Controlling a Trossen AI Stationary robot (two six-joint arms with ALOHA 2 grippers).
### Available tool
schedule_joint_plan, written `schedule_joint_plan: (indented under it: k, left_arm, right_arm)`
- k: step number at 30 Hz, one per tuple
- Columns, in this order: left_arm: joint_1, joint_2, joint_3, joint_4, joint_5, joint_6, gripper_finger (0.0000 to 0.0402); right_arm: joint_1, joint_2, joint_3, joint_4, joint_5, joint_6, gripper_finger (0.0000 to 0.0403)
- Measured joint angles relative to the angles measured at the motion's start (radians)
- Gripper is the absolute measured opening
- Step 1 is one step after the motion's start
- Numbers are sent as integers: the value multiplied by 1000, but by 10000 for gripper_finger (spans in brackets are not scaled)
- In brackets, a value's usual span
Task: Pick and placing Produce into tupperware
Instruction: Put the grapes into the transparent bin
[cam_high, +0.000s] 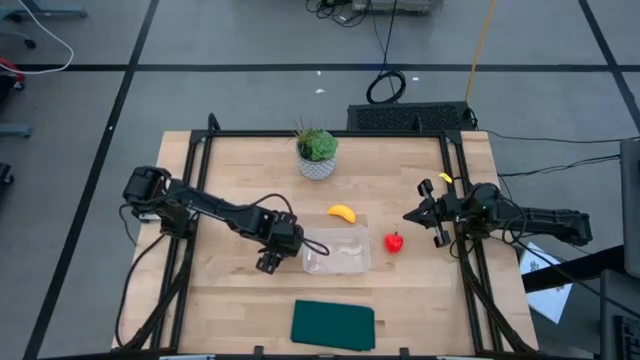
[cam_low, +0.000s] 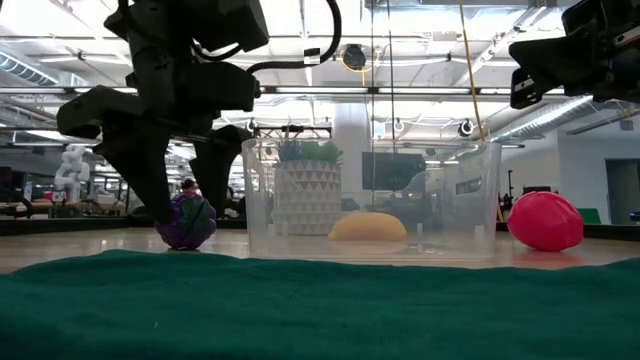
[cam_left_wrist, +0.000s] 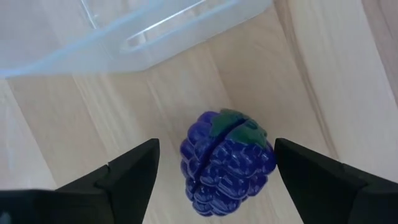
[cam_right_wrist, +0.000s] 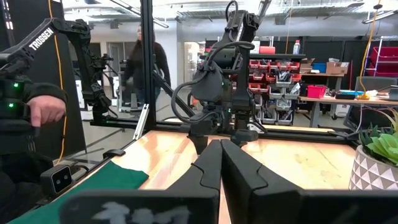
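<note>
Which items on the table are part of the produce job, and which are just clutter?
Job:
- purple grapes, between the open left end effector's fingers
- banana
- red fruit
- clear tub, nothing inside yet

Lying about:
- potted plant
- green cloth

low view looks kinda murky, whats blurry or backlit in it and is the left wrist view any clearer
Low view: the green cloth up front is a soft blur, and the left gripper is a dark silhouette against bright ceiling lights. Left wrist view: the purple fruit is fairly crisp, evenly lit, while the tupperware looks hazy and pale.
</note>
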Motion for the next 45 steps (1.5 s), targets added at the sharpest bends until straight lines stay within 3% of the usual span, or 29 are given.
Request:
schedule_joint_plan:
  k: [18,37,45]
  left_arm:
    - [24,0,0,1,96,8,321]
    - [24,0,0,8,64,3,321]
    - [24,0,-1,7,72,3,267]
  right_arm:
    - [0,0,0,0,0,0,0]
    - [0,0,0,0,0,0,0]
    - [0,0,0,0,0,0,0]
